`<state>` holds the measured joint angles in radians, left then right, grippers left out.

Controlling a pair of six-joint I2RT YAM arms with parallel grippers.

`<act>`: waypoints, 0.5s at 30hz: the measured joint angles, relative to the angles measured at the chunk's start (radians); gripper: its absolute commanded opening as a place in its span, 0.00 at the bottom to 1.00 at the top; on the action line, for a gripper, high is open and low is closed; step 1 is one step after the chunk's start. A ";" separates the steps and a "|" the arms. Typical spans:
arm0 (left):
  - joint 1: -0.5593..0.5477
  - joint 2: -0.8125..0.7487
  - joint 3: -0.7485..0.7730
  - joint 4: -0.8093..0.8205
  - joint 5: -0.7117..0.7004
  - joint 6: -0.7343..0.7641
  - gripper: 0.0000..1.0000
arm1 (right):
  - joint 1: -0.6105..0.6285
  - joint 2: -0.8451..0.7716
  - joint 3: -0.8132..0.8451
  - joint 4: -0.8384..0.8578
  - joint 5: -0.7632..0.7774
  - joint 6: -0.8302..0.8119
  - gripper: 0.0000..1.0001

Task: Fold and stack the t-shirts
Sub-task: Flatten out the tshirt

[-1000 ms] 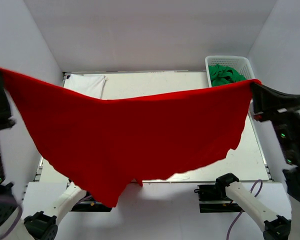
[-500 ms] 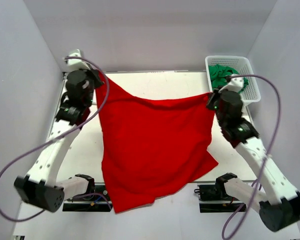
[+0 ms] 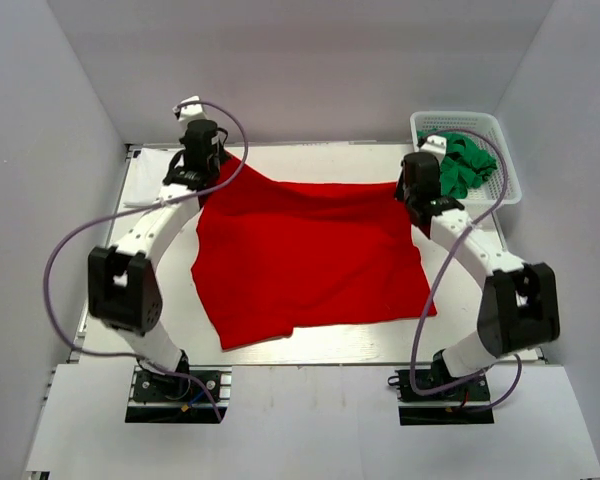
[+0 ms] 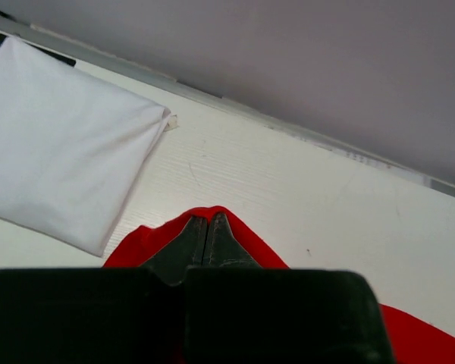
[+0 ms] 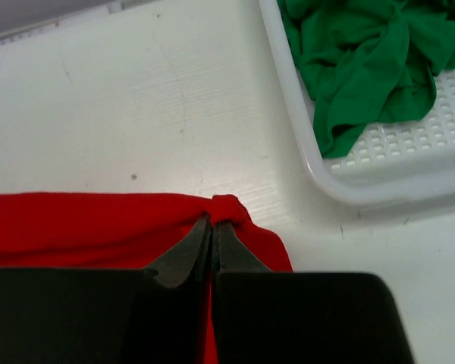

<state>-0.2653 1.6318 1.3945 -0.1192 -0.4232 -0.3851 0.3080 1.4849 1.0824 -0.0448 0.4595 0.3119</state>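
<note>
The red t-shirt (image 3: 305,255) is spread as a broad sheet, its far edge still held up over the table. My left gripper (image 3: 206,160) is shut on its far left corner (image 4: 208,214), up over the table. My right gripper (image 3: 417,192) is shut on its far right corner (image 5: 226,206). A folded white t-shirt (image 4: 57,148) lies at the far left corner, left of my left gripper; it also shows in the top view (image 3: 165,160). Green t-shirts (image 3: 462,160) lie crumpled in the basket and show in the right wrist view (image 5: 368,64).
The white lattice basket (image 3: 502,150) stands at the far right corner, close to my right gripper; its rim shows in the right wrist view (image 5: 307,155). Walls enclose the table on three sides. The red shirt's near edge lies close to the table's front edge (image 3: 310,357).
Both grippers carried the red shirt from held high and stretched toward the far side and down. The shirt's near part now lies on the table, its far edge still held up.
</note>
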 measured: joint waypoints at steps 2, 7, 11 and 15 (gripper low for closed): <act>0.009 0.083 0.052 -0.001 -0.004 -0.008 0.00 | -0.019 0.050 0.049 0.009 -0.018 0.000 0.00; 0.028 0.215 0.162 -0.004 -0.011 -0.016 0.00 | -0.066 0.174 0.188 0.038 -0.070 -0.003 0.00; 0.040 0.319 0.290 -0.002 -0.021 -0.018 0.00 | -0.093 0.292 0.320 0.040 -0.106 -0.006 0.00; 0.053 0.437 0.416 -0.001 -0.029 -0.027 0.01 | -0.113 0.421 0.449 0.023 -0.134 -0.010 0.10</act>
<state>-0.2123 2.0689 1.8107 -0.1200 -0.4522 -0.4126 0.1955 1.9057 1.5311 -0.0216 0.3256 0.3023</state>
